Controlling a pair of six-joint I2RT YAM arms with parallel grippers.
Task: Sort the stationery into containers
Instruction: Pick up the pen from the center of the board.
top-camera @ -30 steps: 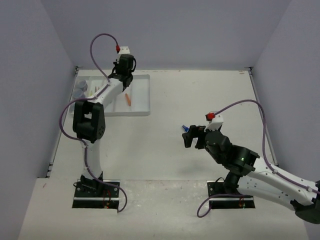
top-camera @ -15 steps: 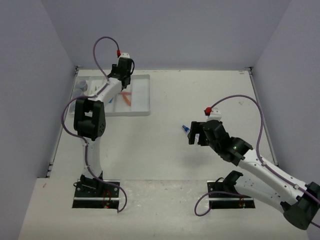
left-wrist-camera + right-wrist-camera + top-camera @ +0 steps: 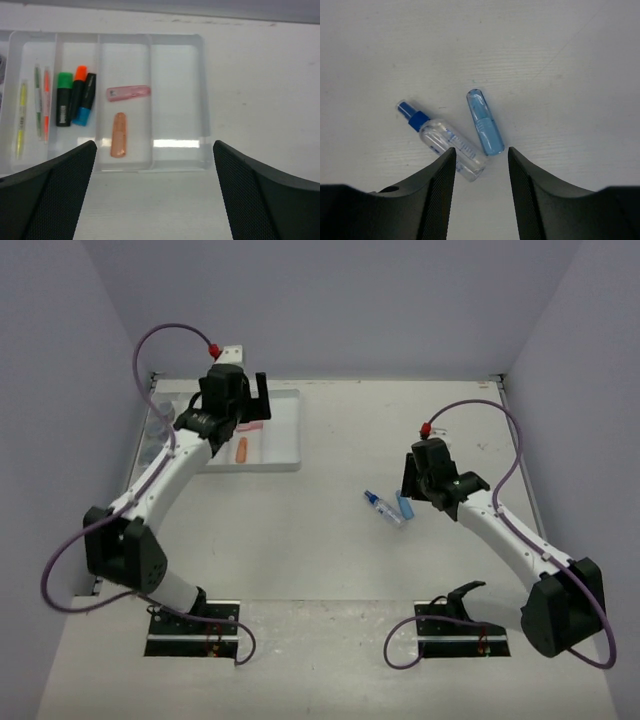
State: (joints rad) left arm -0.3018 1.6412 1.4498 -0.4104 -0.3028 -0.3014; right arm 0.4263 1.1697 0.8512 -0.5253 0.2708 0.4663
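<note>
The white tray [image 3: 202, 100] [image 3: 285, 445] stands at the back left. In its compartments lie thin pens [image 3: 39, 100], green, orange and blue capped highlighters [image 3: 75, 100], a pink eraser [image 3: 128, 92] and an orange eraser [image 3: 118, 134] [image 3: 241, 449]. My left gripper [image 3: 155, 200] [image 3: 237, 405] hovers at the tray's near side, open and empty. On the table to the right lie a clear bottle [image 3: 447, 145] [image 3: 383, 508] and a blue eraser [image 3: 485, 127] [image 3: 405, 506]. My right gripper [image 3: 481, 155] [image 3: 412, 485] hangs well above the table near them, jaws partly apart, holding nothing.
Round grey-blue pots [image 3: 157, 418] sit at the tray's left end. Grey walls close the table at the back and both sides. The right arm's purple cable [image 3: 505, 455] loops over the right half of the table.
My left gripper opened wide and drew back, leaving the orange eraser lying in the tray. My right arm swung to the right of the bottle and blue eraser, its jaws narrowing.
</note>
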